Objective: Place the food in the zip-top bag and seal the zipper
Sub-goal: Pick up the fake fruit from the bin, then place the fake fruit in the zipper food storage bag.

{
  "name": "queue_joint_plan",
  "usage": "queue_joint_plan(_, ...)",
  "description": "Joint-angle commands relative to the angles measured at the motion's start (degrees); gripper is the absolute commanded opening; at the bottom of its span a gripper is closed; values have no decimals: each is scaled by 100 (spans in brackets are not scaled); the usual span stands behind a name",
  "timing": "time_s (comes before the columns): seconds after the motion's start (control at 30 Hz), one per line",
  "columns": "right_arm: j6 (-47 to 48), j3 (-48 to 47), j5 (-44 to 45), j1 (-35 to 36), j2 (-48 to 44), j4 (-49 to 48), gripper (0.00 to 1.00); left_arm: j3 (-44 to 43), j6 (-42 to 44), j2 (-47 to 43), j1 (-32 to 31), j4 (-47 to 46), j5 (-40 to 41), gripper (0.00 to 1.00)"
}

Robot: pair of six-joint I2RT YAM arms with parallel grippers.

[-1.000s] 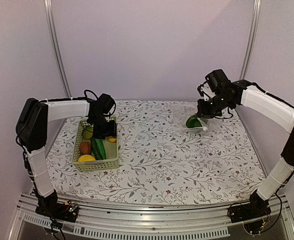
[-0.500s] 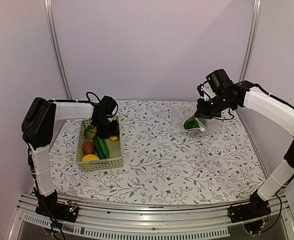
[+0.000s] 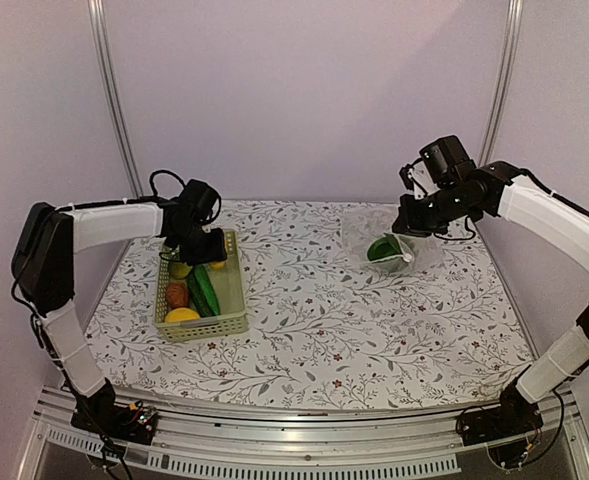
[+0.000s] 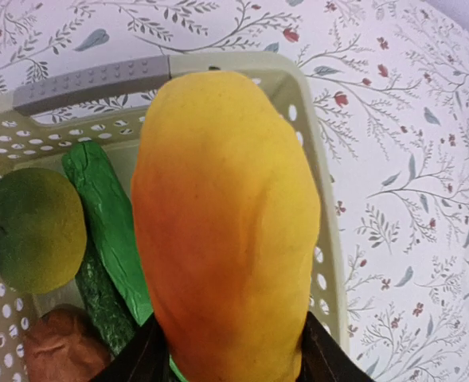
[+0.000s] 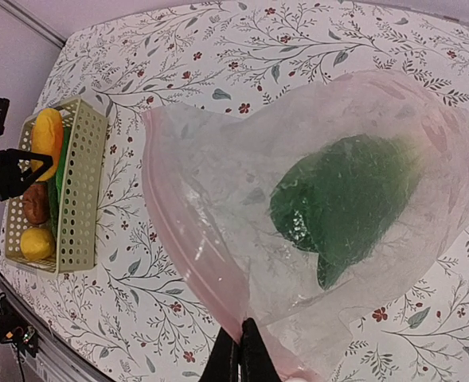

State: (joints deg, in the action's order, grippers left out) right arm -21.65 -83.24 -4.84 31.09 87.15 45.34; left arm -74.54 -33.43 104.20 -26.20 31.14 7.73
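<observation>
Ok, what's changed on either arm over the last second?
The left pincer has risen slightly out of the basket with the yellow-orange mango clamped in it; a second ago it was down among the food. The right pincer still pinches the zip-top bag at its mouth edge, with the dark green piece inside. The cucumber stays in the basket.

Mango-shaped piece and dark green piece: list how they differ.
The mango-shaped piece is yellow shading to orange; the dark green piece is one colour. The mango-shaped piece is gripped by the left claw over the basket; the dark green piece lies inside the zip-top bag. Both are toy food.
</observation>
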Motion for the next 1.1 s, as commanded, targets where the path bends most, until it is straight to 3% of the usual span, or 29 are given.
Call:
queue_joint_plan(0.0,-7,180,66,37,-223,-85,0,126,-90,-998,56,229,-517,23)
queue_joint_plan(0.27,-19,280,-61,52,-334,-108,0,-150,-156,-1822,-458,-471,-2879,19)
queue_joint_plan(0.53,-22,205,-195,160,-365,-157,0,-1232,367,-840,-1649,-483,-4390,16)
queue_joint_plan(0.73,-27,47,-328,264,-348,-138,0,-2373,656,248,-2096,26,-4858,15)
queue_joint_plan(1.07,-127,247,-562,685,-520,-420,0,-3077,-297,1397,-2151,-286,-5094,15)
